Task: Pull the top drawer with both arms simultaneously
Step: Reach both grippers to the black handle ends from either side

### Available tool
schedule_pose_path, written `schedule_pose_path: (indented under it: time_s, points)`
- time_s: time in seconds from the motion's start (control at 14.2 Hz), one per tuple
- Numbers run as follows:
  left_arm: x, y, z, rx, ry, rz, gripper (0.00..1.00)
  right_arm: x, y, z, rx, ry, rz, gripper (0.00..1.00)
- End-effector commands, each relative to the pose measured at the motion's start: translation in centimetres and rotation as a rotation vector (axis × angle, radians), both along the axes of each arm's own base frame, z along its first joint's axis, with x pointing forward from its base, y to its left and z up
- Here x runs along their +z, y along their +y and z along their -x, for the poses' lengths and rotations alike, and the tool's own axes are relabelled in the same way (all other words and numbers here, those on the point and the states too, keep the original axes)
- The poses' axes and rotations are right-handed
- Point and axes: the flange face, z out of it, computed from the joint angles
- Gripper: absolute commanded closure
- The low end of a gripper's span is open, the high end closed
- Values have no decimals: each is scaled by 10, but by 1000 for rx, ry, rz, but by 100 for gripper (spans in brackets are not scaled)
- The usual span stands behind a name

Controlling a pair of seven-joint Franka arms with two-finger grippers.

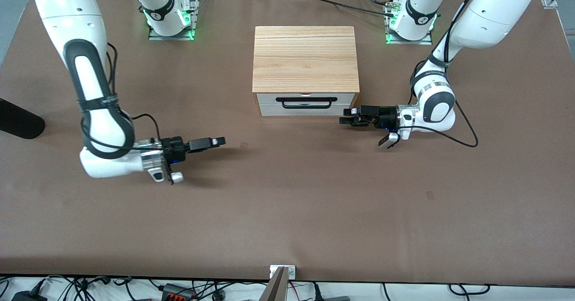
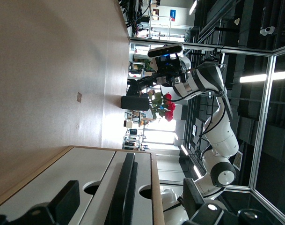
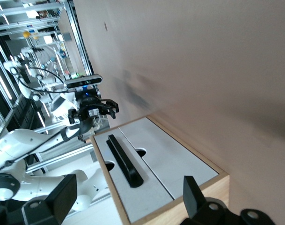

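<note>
The cabinet (image 1: 305, 58) has a light wood top, and the top drawer (image 1: 269, 99) sits flush in its front, with a black bar handle (image 1: 307, 102). My left gripper (image 1: 347, 116) is open just off the cabinet's front corner toward the left arm's end. In the left wrist view its fingers (image 2: 67, 200) stand either side of the handle (image 2: 126, 185) on the top drawer (image 2: 143, 171), apart from it. My right gripper (image 1: 219, 142) is open over bare table toward the right arm's end. The right wrist view shows the top drawer (image 3: 144, 199) and its handle (image 3: 123, 161) some way off.
A lower white drawer front (image 1: 305, 111) sits under the top one. A black object (image 1: 18, 119) lies at the table's edge at the right arm's end. A metal bracket (image 1: 282, 272) is at the table edge nearest the camera. Brown table surface (image 1: 287, 202) lies in front of the cabinet.
</note>
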Motion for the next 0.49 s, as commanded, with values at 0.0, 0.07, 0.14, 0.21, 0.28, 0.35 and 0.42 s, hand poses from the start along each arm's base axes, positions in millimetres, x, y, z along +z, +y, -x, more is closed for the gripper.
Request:
schedule_pose_path:
  time_s: [0.0,0.07,0.14,0.21,0.28,0.35,0.42]
  points:
    - [-2,-11,17,64,-25,47,8,-19,52,25,-7,-8,-19,0]
    - [-3,-21,22,73,-35,63,9,-26,67,33,-15,-26,-46,0]
    - [-3,-21,24,75,-42,65,14,-35,81,42,-10,-49,-82,0]
    - [-3,-22,27,74,-39,66,22,-42,86,49,-21,-66,-123,0]
    - [-2,-23,27,73,-42,68,23,-53,90,56,-30,-87,-168,0]
    - [-4,-24,29,70,-48,65,23,-62,104,64,-29,-107,-205,0]
    - [-6,-26,31,68,-63,64,33,-72,111,71,-35,-120,-230,0]
